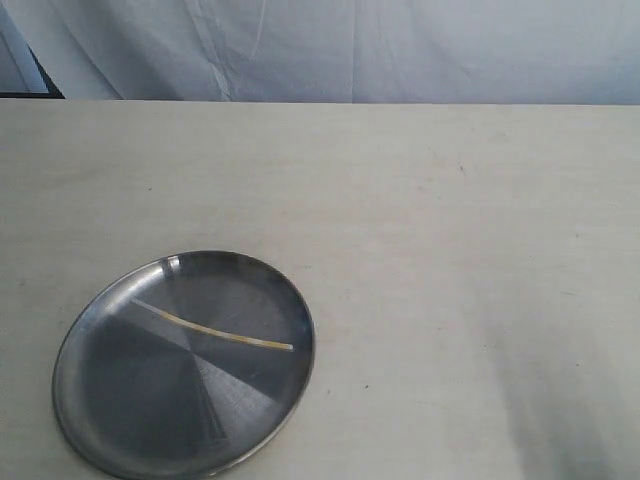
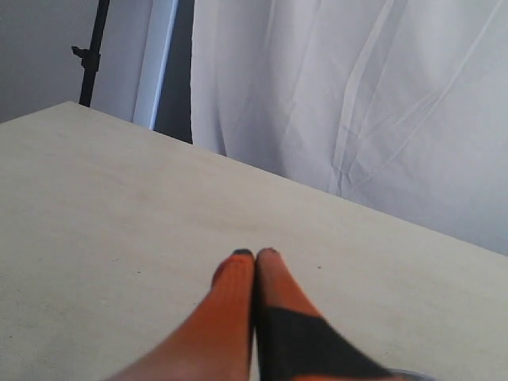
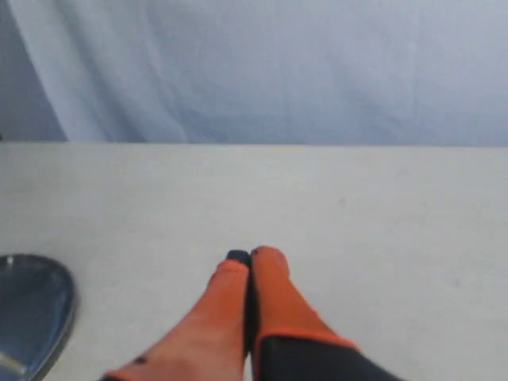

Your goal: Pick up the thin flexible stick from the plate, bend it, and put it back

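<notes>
The round silver plate [image 1: 120, 400] lies at the front left of the table in the exterior view, and its rim [image 3: 62, 313] also shows in the right wrist view. On it rests the thin flexible stick [image 1: 215, 330], pale yellow and slightly curved. Neither arm shows in the exterior view. My left gripper [image 2: 255, 254] is shut, its orange fingers pressed together with nothing between them, above bare table. My right gripper [image 3: 249, 255] is likewise shut and holds nothing, away from the plate.
The pale wooden table [image 1: 450, 250] runs back to a far edge against a white curtain [image 1: 350, 50]. A dark stand [image 2: 91, 55] rises behind the table in the left wrist view. A soft shadow lies at the table's front right.
</notes>
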{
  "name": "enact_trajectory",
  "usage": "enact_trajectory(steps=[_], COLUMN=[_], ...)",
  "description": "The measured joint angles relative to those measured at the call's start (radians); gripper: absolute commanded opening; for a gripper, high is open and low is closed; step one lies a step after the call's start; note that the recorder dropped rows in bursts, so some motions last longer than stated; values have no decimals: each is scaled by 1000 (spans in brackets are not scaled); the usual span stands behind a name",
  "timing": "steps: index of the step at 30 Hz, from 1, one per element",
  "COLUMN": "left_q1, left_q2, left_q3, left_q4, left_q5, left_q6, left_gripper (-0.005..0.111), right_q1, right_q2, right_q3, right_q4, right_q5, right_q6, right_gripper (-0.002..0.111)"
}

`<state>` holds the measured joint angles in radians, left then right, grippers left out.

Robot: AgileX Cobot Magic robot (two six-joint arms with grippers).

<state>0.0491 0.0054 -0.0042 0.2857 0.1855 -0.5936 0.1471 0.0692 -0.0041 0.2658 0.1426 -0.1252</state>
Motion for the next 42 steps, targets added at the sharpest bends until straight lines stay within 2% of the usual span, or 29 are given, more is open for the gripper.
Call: enact_trajectory(steps=[3,7,42], left_q1=[0,0,0], left_q2=[0,0,0], left_q3=[0,0,0], left_q4=[0,0,2], left_q5=[0,0,0], left_q6=[0,0,0], left_gripper=[0,0,0], right_q1=[-89,-138,-142], right_q2=[-58,-62,-62], right_q3=[0,1,2], right_q4=[2,7,7], right_q5=[2,2,2], right_q6=[-6,-6,-9], right_gripper=[0,0,0])
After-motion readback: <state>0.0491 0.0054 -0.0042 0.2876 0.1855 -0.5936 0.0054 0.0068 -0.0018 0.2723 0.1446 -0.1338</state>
